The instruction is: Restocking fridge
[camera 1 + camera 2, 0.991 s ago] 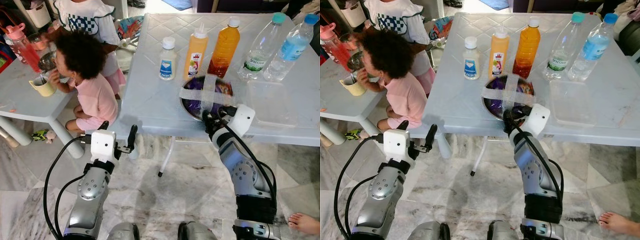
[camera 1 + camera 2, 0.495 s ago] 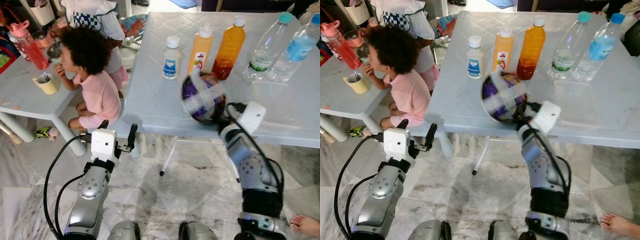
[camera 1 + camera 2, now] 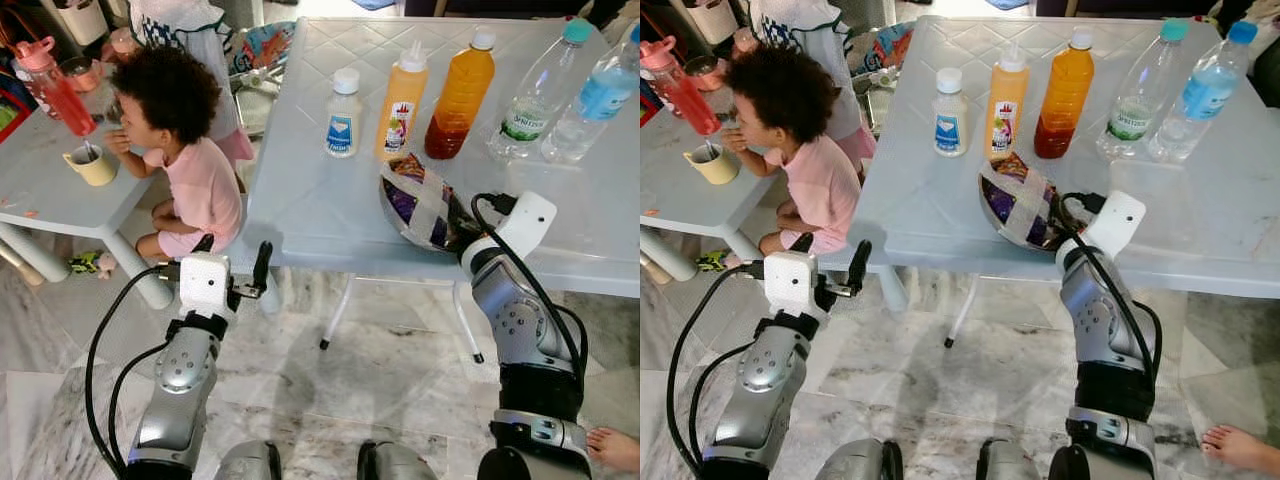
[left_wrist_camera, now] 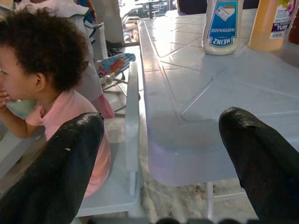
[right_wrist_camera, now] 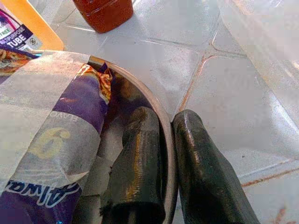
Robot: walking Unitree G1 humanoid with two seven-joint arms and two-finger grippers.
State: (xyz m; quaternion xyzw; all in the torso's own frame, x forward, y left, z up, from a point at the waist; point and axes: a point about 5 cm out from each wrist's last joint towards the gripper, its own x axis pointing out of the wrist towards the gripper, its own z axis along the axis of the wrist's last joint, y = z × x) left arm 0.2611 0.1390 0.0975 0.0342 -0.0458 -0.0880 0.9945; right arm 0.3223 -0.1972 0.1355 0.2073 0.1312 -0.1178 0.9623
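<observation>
Metal is pinched between the fingers of the right gripper (image 5: 159, 186): the rim of a tilted steel bowl (image 3: 425, 212), crossed with tape strips over purple packets, is clamped with one finger inside and one outside. Beyond the jaws an amber bottle (image 3: 459, 95) and an orange tube bottle (image 3: 397, 101) are seen on the white table (image 3: 310, 190). The left gripper (image 4: 161, 154) is held wide open and empty before the table edge, with a mayonnaise bottle (image 4: 222, 25) ahead and a child (image 3: 180, 150) to one side.

Bowl (image 3: 420, 207) tilted at table (image 3: 310, 200) front, bottles (image 3: 460, 95) behind
</observation>
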